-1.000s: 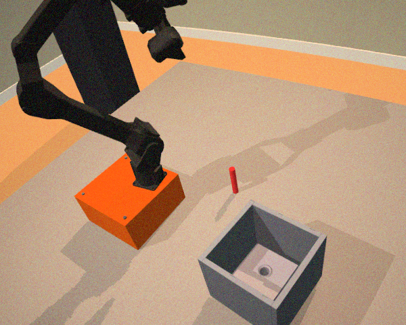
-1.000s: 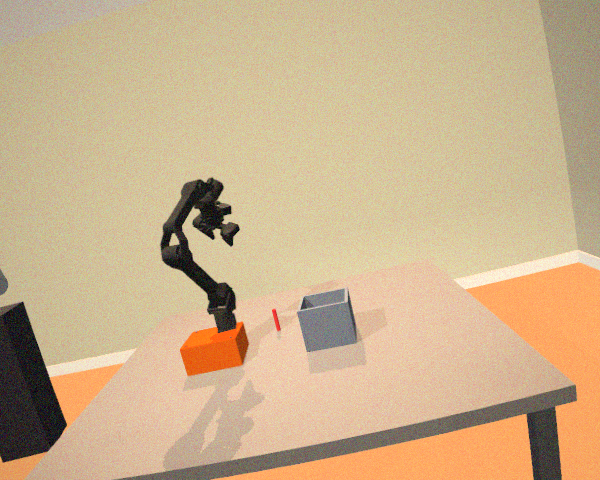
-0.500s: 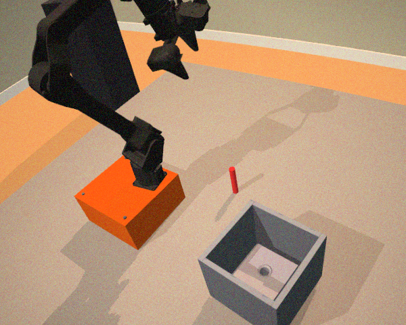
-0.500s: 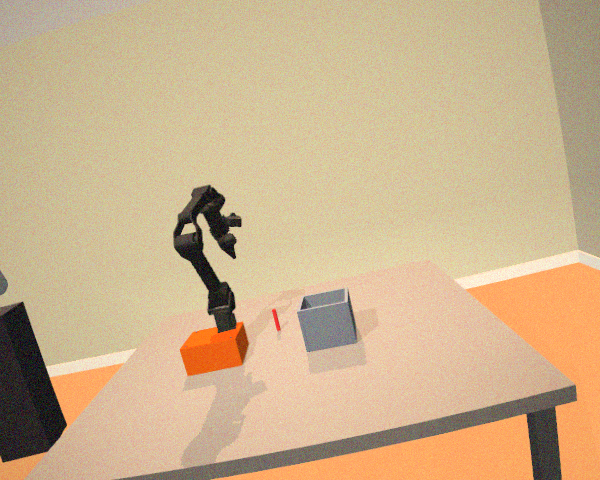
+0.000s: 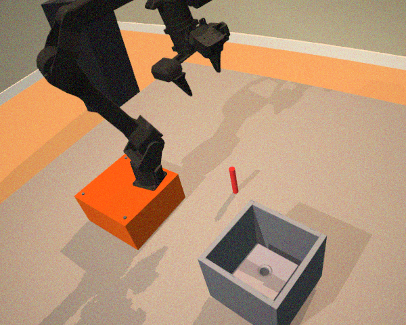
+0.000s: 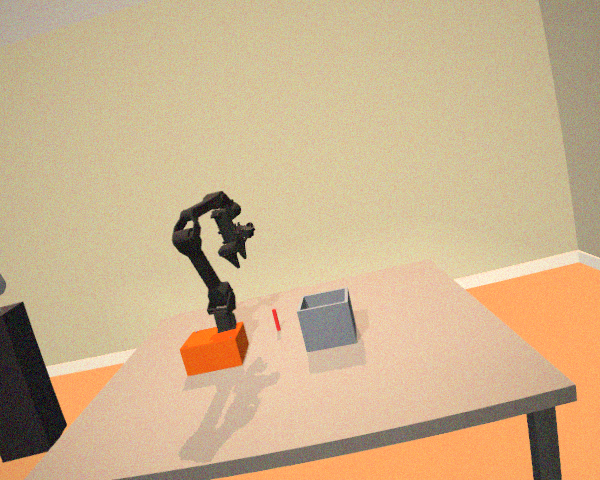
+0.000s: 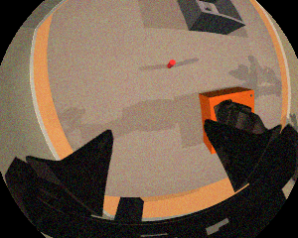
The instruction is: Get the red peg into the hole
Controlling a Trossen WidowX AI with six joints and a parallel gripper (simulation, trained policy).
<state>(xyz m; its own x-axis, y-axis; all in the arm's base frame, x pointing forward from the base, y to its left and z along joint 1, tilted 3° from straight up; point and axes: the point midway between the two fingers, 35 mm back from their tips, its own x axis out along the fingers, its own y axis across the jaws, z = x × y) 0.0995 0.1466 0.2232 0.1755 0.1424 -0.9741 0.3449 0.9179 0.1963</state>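
At left, the orange base block [image 5: 105,196] [image 6: 212,352] [image 7: 205,106] carries the arm [image 5: 108,117] [image 6: 203,268] [image 7: 233,115], which arches upward and then bends down toward the table [image 5: 182,279] [image 6: 419,372] [image 7: 114,89]. The gripper [image 5: 205,84] [image 6: 242,262] [image 7: 160,129] hangs high above the table, its fingers wide apart with nothing between them, pointing downward at a slant. Centre, the red peg [image 5: 233,180] [image 6: 276,319] [image 7: 172,63] stands upright on the table, between the base block and the box and touching neither. In the wrist view it lies beyond the fingertips, not between them. At right, the open box [image 5: 243,285] [image 6: 328,324] [image 7: 209,25] holds the pale plate [image 5: 281,260] [image 7: 205,6] at its bottom; the hole [image 5: 264,270] in it is unfilled.

The step in hand is judged to be the approach to the peg. It is best done by carrying the open gripper over the peg, turning it vertical, and descending with one finger on each side. Contact on the way down could topple so slender a piece. Closing should be gentle and centred, on the upper part, so that the lower end remains free for the hole and the fingers clear the near box wall.
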